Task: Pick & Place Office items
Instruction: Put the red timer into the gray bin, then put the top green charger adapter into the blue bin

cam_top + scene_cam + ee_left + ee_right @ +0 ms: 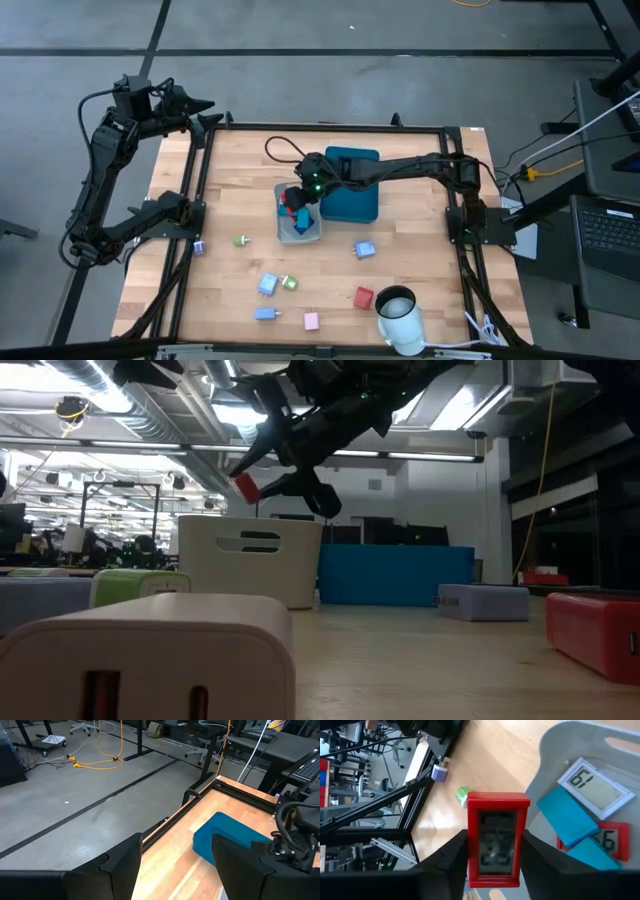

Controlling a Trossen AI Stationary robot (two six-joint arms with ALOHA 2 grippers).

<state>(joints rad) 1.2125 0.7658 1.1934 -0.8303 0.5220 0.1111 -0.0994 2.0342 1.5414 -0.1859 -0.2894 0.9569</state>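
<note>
The left gripper (175,865) was held raised beyond the table's far left corner, its fingers apart and empty. Loose office items, among them a blue piece (268,285), a pink piece (311,321) and a red piece (363,297), were scattered over the table (420,250). The right gripper (492,855) was held above the grey bin (283,232), with a red timer (496,838) between its fingers; whether it was still clamped cannot be told. A teal tray (352,200) lay just beside the bin.
</note>
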